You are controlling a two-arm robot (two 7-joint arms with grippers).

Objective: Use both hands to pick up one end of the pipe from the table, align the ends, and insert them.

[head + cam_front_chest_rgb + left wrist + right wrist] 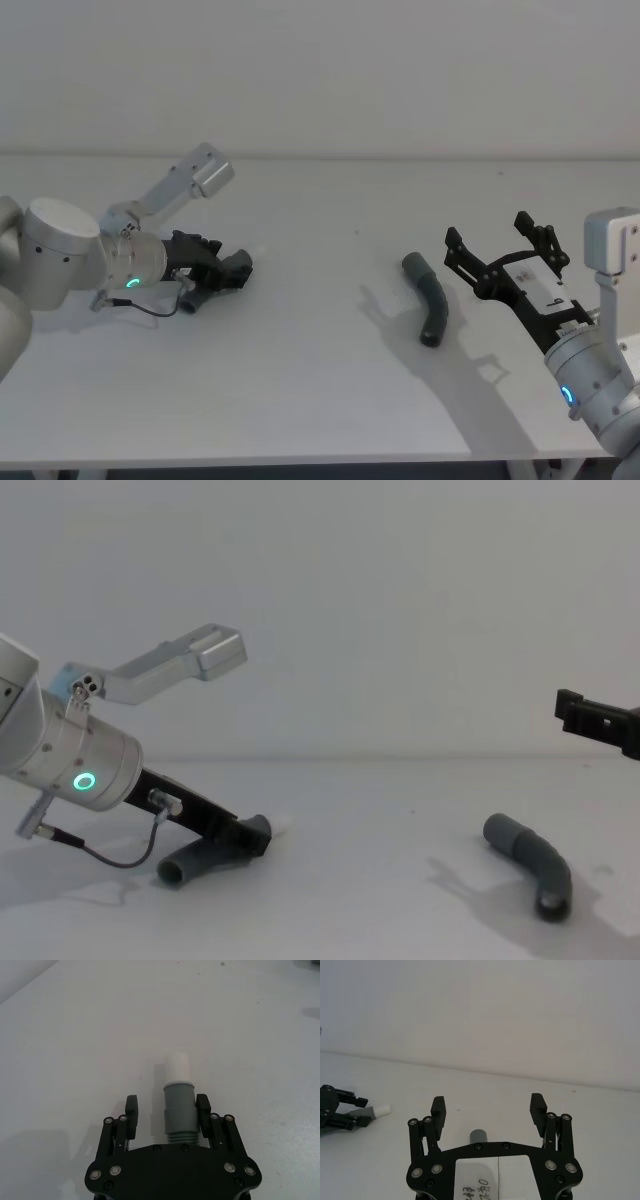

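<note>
Two pipe pieces on the tabletop, one gripper down at the left

The left gripper [252, 837], behind a silver wrist with a green ring [85, 781], slants down onto the left pipe piece [195, 862] on the table [380, 890]. The right pipe piece [528, 853] lies alone toward the right edge. The right gripper [598, 720] hangs above it.

Left arm [55, 250] reaches in low on the left, silver wrist [70, 750] tilted down, green ring [85, 781] glowing. Left gripper [167, 1110] sits low, jaws partly apart. Right gripper [487, 230] hovers raised on the right, jaws spread wide.
</note>
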